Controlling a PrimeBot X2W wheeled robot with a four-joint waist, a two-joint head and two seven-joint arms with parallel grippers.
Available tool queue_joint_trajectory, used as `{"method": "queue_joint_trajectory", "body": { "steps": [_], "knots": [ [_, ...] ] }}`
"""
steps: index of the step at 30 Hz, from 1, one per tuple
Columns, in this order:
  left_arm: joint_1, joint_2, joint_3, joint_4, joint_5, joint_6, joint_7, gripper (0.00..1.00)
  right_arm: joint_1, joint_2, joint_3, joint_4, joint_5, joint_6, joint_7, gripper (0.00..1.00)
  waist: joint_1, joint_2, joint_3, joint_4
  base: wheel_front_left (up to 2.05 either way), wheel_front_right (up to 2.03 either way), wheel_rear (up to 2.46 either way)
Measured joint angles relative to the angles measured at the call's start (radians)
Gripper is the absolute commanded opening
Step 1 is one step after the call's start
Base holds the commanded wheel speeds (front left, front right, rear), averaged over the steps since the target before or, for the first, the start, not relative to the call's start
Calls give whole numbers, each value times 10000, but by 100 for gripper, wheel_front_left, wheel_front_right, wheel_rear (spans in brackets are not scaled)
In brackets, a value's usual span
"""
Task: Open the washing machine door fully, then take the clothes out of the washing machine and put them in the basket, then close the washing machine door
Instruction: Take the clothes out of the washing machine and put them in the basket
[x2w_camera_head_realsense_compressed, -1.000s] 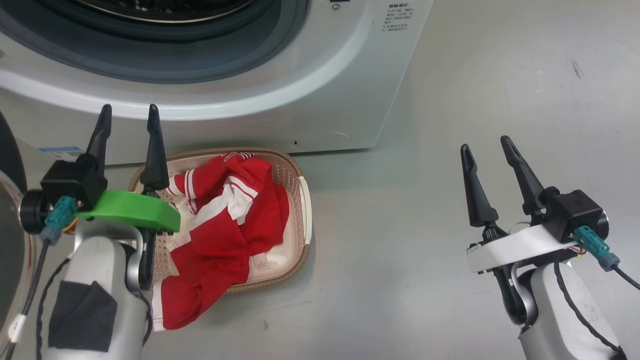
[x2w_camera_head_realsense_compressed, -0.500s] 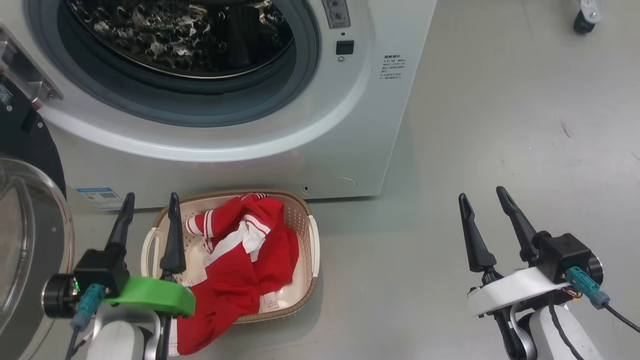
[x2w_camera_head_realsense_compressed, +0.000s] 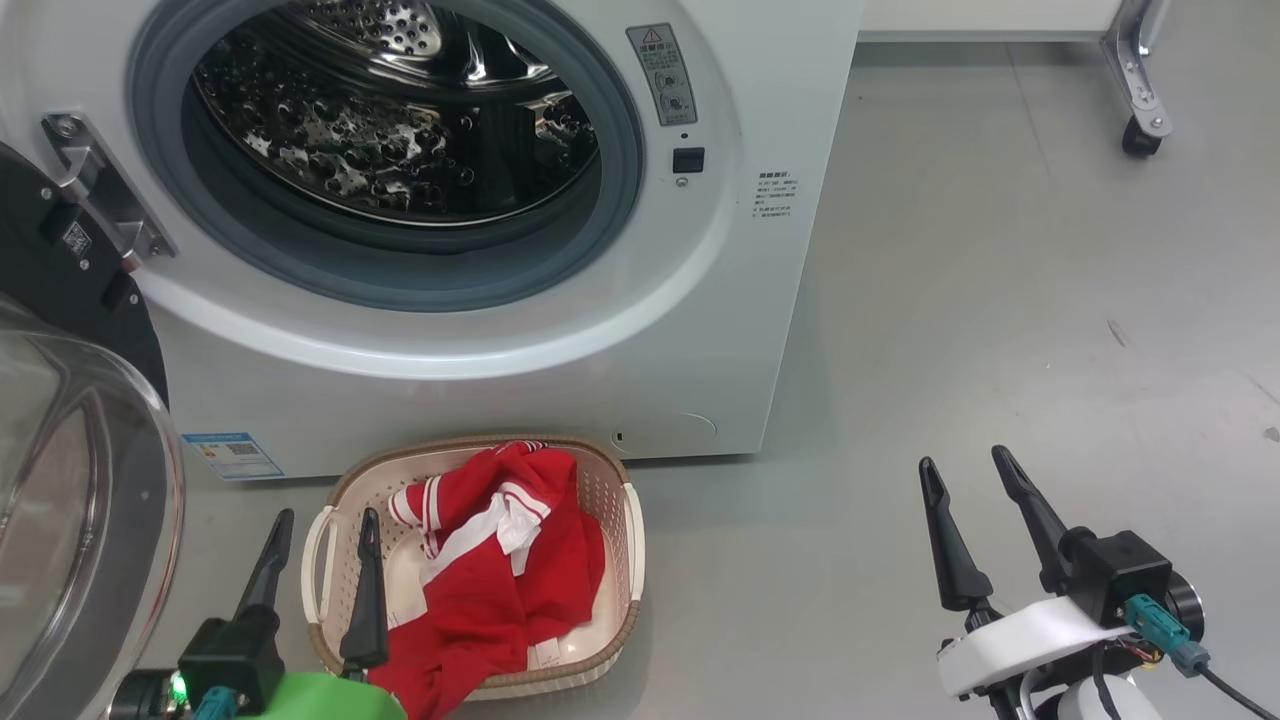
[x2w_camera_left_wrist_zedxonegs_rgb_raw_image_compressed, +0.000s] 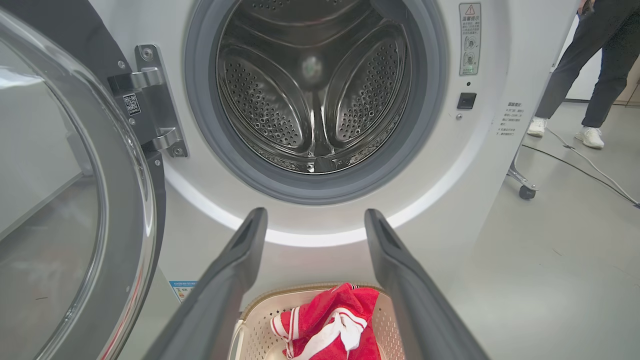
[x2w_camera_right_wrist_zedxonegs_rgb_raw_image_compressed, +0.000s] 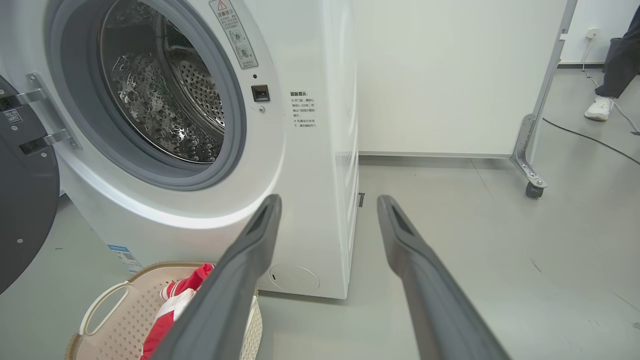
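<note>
The washing machine (x2w_camera_head_realsense_compressed: 650, 330) stands with its drum (x2w_camera_head_realsense_compressed: 400, 130) bare of clothes. The washing machine door (x2w_camera_head_realsense_compressed: 90, 480) hangs swung open at the left on its hinge (x2w_camera_left_wrist_zedxonegs_rgb_raw_image_compressed: 150, 100). The red clothes (x2w_camera_head_realsense_compressed: 500, 580) with white stripes lie in the cream basket (x2w_camera_head_realsense_compressed: 610, 500) on the floor before the machine, one end draped over the near rim. My left gripper (x2w_camera_head_realsense_compressed: 327, 520) is open over the basket's left side, nothing between its fingers (x2w_camera_left_wrist_zedxonegs_rgb_raw_image_compressed: 235, 265). Off to the right, over bare floor, my right gripper (x2w_camera_head_realsense_compressed: 962, 462) is open and holds nothing.
A metal frame leg on a caster (x2w_camera_head_realsense_compressed: 1135, 135) stands on the floor at the back right. A person's legs in dark trousers and white shoes (x2w_camera_left_wrist_zedxonegs_rgb_raw_image_compressed: 592, 137) stand beyond the machine's right side, with a cable (x2w_camera_left_wrist_zedxonegs_rgb_raw_image_compressed: 580, 165) on the floor. Grey floor (x2w_camera_head_realsense_compressed: 1000, 300) spreads to the right.
The head camera has tilted upward, so the drum opening and the door have come into the picture. Both grippers stay open, and the clothes lie still in the basket.
</note>
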Motion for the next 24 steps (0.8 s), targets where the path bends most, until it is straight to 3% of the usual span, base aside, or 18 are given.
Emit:
{"method": "queue_joint_trajectory", "body": {
  "steps": [24],
  "knots": [
    [1556,17,-127,-1080,4,261,366,100,872,44,205,-77,-15,-184,2,100,0,0,-867,-135,0,0,0]
  ]
}}
